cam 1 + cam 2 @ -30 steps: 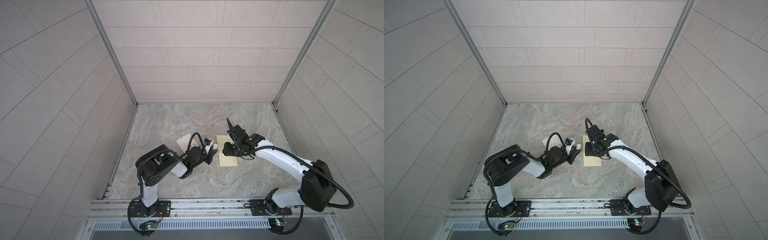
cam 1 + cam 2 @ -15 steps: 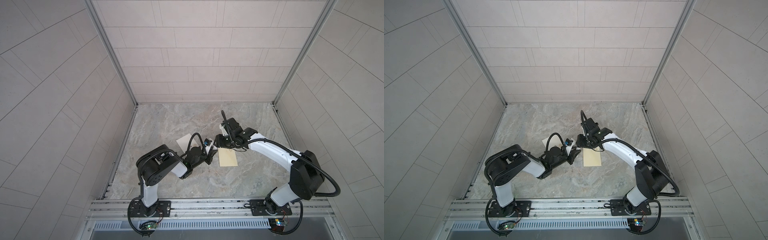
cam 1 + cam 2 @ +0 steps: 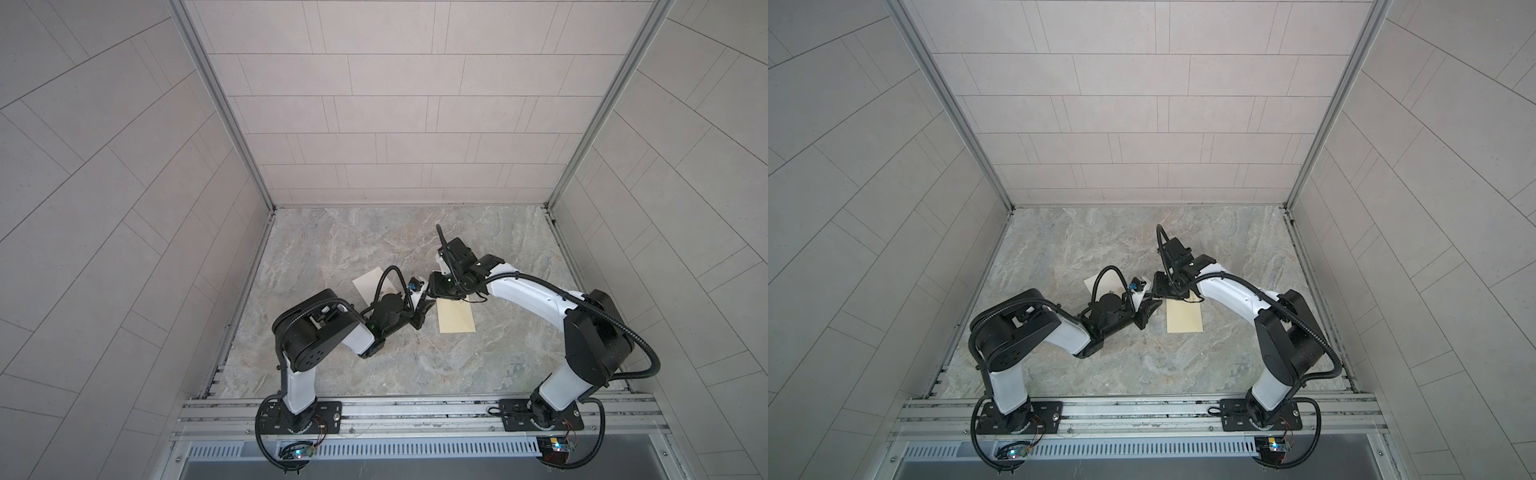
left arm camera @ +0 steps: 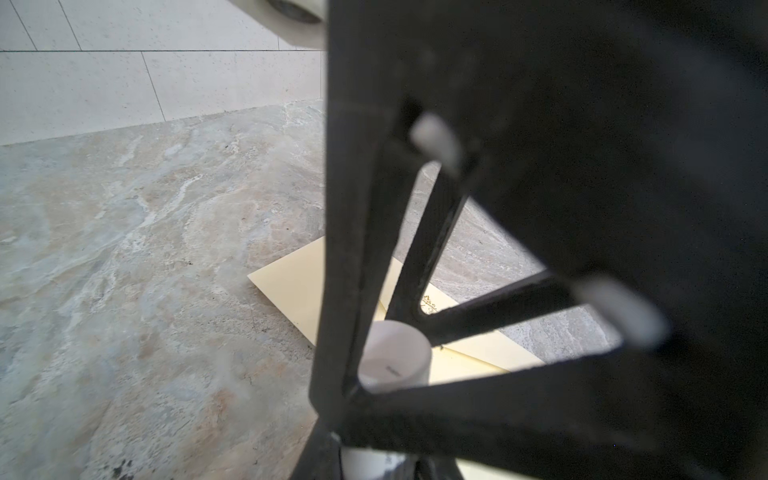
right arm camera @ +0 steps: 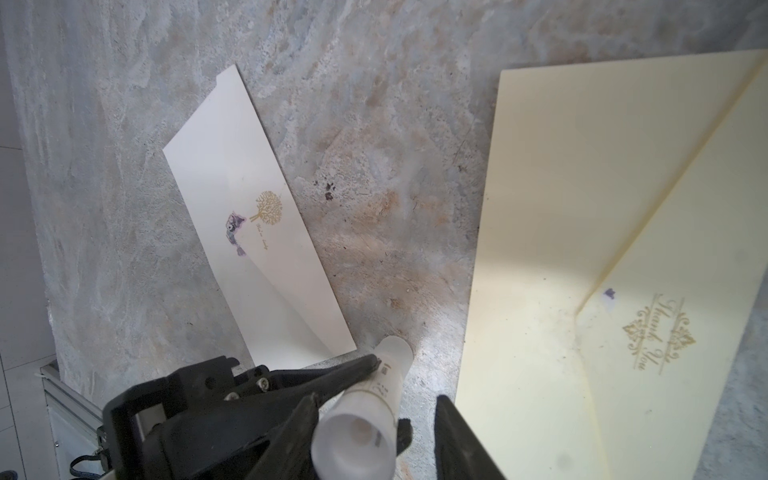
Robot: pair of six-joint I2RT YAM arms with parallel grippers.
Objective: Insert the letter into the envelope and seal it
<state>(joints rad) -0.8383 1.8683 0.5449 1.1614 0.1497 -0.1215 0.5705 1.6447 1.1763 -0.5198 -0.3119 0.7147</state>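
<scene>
**Hidden or unclear.**
- In the left wrist view, blurred black gripper parts fill over half the frame, and I cannot tell which arm owns which bar. Only slivers of the cream rectangular paper envelope (image 4: 291,282) show past them.
- In both top views the right gripper (image 3: 440,290) covers the far end of the envelope. The left arm's cable and wrist partly hide the white paper letter card (image 3: 368,282).
- The right wrist view cuts the envelope (image 5: 582,228) off at the frame sides. Its flap, printed in gold script, lies folded down. Whether it is stuck cannot be told.

**Jaws.**
- The left gripper (image 5: 384,395) is clenched on a white plastic tube (image 5: 365,432), which is tilted with one end down toward the desk.
- The right gripper's jaws stand spread wide with the tube's raised end between them.
- One black finger (image 5: 461,440) stands clear of the tube with a visible gap. Contact on the other side is unclear. The right gripper holds nothing that shows.

**Task's things.**
- The letter (image 5: 257,232), marked with a gold tree and a purple figure, lies flat on the grey marbled desk (image 5: 374,124). It is outside the envelope and left of the desk's middle.
- Its nearest corner is just beside the left gripper's fingertip and the tube's lower end.
- The envelope lies flat about mid-desk, well apart from every edge, on the tube's other side.
- The tube and both grippers sit between the letter and the envelope.
</scene>
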